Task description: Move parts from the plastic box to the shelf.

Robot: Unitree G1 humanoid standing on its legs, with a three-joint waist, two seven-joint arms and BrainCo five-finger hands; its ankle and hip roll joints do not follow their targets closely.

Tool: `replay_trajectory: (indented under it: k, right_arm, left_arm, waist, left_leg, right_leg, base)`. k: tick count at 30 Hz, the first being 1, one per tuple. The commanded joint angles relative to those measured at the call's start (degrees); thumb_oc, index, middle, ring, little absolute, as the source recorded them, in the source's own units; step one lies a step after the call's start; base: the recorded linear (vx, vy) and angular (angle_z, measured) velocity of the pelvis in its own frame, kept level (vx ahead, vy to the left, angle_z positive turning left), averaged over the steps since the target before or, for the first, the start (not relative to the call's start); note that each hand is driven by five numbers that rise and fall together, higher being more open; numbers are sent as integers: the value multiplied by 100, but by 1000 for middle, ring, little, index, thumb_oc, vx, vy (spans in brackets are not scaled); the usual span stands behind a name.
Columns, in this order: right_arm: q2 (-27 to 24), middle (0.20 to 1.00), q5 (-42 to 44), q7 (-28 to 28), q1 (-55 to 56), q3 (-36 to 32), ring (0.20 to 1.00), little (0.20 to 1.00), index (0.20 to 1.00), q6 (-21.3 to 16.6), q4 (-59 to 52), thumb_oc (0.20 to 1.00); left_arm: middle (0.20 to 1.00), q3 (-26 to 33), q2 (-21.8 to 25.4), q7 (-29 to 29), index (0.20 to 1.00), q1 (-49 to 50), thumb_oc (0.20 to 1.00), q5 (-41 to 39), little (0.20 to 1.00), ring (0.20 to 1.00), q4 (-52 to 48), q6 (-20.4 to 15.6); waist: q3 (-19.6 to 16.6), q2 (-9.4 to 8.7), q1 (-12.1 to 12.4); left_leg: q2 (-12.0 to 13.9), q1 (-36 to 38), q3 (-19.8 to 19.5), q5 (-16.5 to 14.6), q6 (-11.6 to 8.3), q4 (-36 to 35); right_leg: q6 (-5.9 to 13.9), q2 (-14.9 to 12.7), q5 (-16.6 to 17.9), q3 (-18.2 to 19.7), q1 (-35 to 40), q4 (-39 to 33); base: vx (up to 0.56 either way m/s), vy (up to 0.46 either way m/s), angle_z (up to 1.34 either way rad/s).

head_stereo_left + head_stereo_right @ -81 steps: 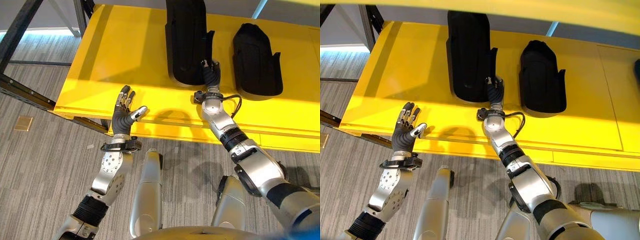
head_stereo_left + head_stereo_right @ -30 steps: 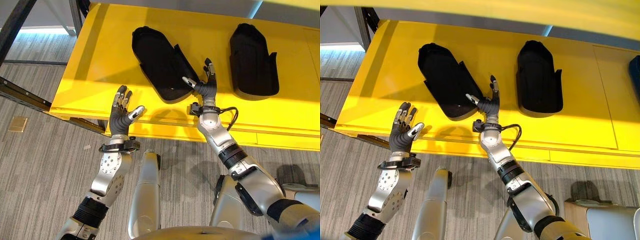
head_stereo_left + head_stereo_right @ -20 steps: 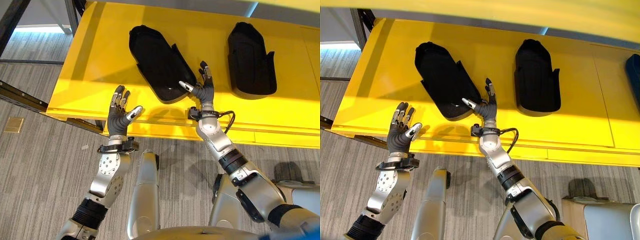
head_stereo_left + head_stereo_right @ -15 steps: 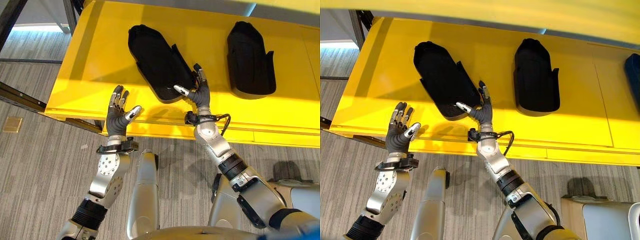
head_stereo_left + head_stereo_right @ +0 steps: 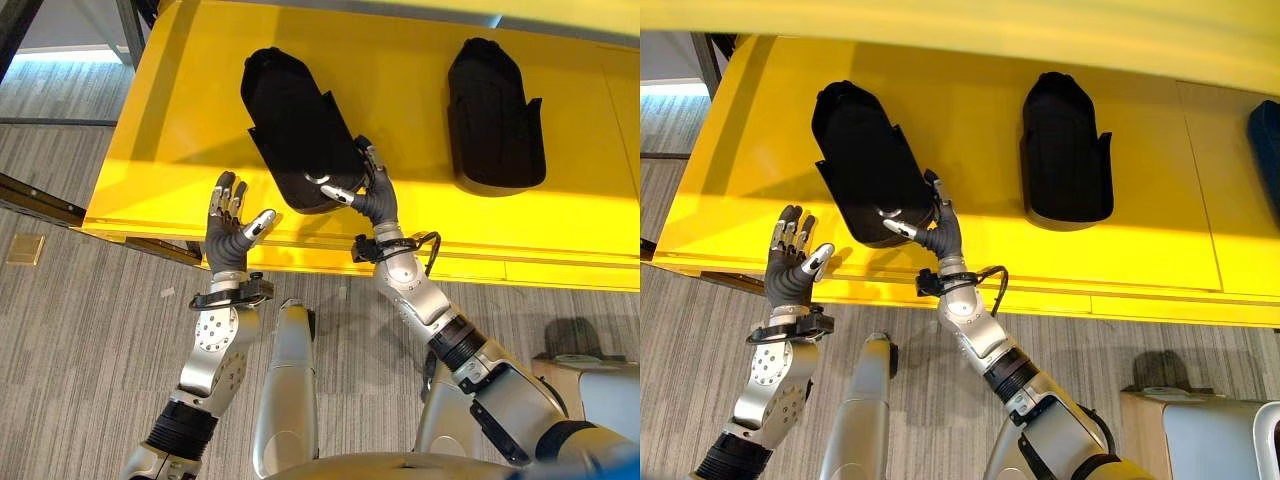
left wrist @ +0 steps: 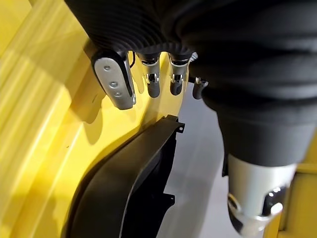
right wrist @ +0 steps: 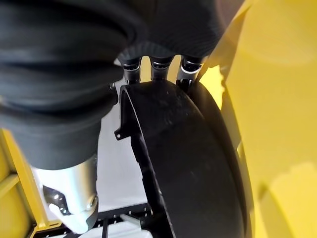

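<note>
Looking down from the head camera, I see a wide yellow shelf (image 5: 180, 130) spanning the view; I will place everything relative to it. Two long black moulded parts lie on its surface. The nearer part (image 5: 295, 125) sits angled toward the shelf's front edge, left of centre; the second part (image 5: 495, 115) lies straight, well apart from it toward the shelf's right. Neither part is in a plastic box now.

I judge the step in hand to be settling the angled part into place on the shelf. My next move, as I read it, calls for nudging that part square with its neighbour, then drawing the hand away without dragging it.

My right hand (image 5: 368, 195) reaches up over the shelf's front edge, fingers straight and spread, their tips touching the part's near end; the thumb stands apart. It is not curled around anything. My left hand (image 5: 228, 232) hovers over the shelf's front edge, palm turned down and inward, fingers relaxed and spread, holding nothing.
</note>
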Motion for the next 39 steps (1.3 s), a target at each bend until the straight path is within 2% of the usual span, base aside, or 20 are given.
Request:
replay_trajectory:
  k: [1,13,18,20,22,26,33,39]
  right_arm:
    - [281,1000,358,128,179,175,1000,1000,1000,264,328,1000]
    - [410,1000,414,271,-46,391,1000,1000,1000,299,403,1000]
    - [437,1000,432,326,-160,407,1000,1000,1000,303,452,1000]
    - [432,1000,446,358,-171,442,1000,1000,1000,305,443,1000]
    - [424,1000,558,437,-77,516,1000,1000,1000,291,393,1000]
    - [363,1000,628,462,-14,566,1000,1000,1000,259,251,1000]
    - [132,1000,775,553,242,612,1000,1000,1000,169,-227,1000]
    - [-111,1000,777,616,497,489,1000,1000,1000,88,-592,1000]
  left_arm:
    - [1000,376,-3,348,1000,-471,1000,65,1000,1000,295,88]
    - [1000,1097,107,678,1000,-236,1000,307,1000,1000,-160,-170]
    - [1000,1664,207,1032,1000,-160,1000,657,1000,1000,-333,-323]
    - [1000,1723,221,1087,1000,-219,1000,707,1000,1000,-265,-333]
    - [1000,1555,417,1153,1000,-794,1000,935,1000,1000,-189,-265]
    - [1000,1422,461,1234,1000,-1170,1000,1024,1000,1000,-110,-255]
    - [1000,1014,502,1374,1000,-2090,1000,1108,1000,1000,58,-278]
    - [1000,866,481,1429,1000,-2390,1000,1143,1000,1000,372,-212]
  waist:
    - [180,46,156]
    - [231,53,371]
    - [276,84,512]
    - [285,81,522]
    - [278,60,403]
    - [273,27,334]
    - [197,-80,60]
    - [130,-137,-104]
  left_leg:
    - [74,57,122,-171,89,196]
    - [43,161,84,-80,67,6]
    - [10,215,63,1,39,-109]
    - [7,224,58,12,33,-120]
    - [21,240,58,-1,8,-97]
    - [40,240,64,-5,3,-84]
    - [124,201,98,-31,-20,-15]
    - [180,117,93,-37,-38,32]
  right_leg:
    - [-430,141,354,-121,-429,441]
    - [-418,84,414,-209,-279,305]
    - [-416,54,416,-239,-192,256]
    - [-421,38,414,-245,-189,261]
    - [-416,37,384,-225,-180,287]
    - [-417,51,386,-198,-206,293]
    - [-420,114,381,-112,-334,336]
    - [-412,153,375,-55,-464,362]
  base:
    - [0,0,0]
    - [0,-2,1]
    - [1,-8,2]
    - [0,0,0]
    - [15,6,0]
    - [0,0,0]
    - [5,9,-3]
    - [2,2,-1]
